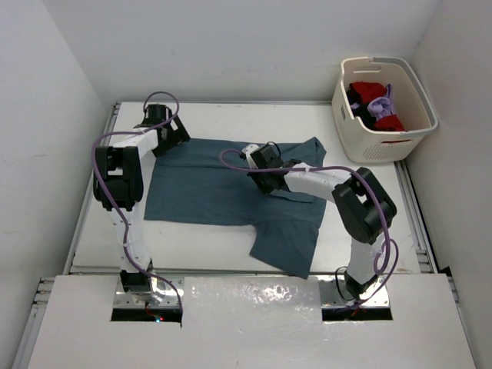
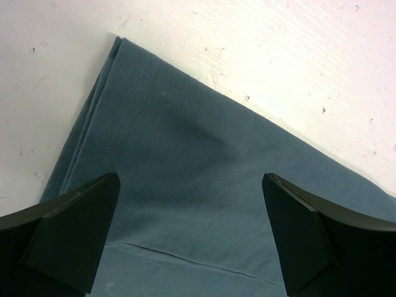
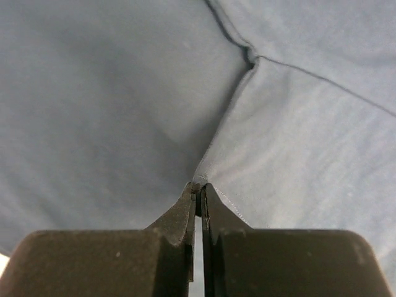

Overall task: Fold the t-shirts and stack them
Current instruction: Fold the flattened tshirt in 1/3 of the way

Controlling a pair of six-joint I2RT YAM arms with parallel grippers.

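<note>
A teal-blue t-shirt lies spread on the white table, with one part hanging toward the near right. My left gripper is open just above the shirt's far left corner; its fingers stand wide apart over the cloth. My right gripper is shut on a fold of the teal-blue shirt near its middle; the cloth edge is pinched between the tips. Red, lavender and black shirts lie bunched in the basket.
A cream laundry basket stands at the far right, off the table's corner. White walls close in left, back and right. The white table shows around the shirt.
</note>
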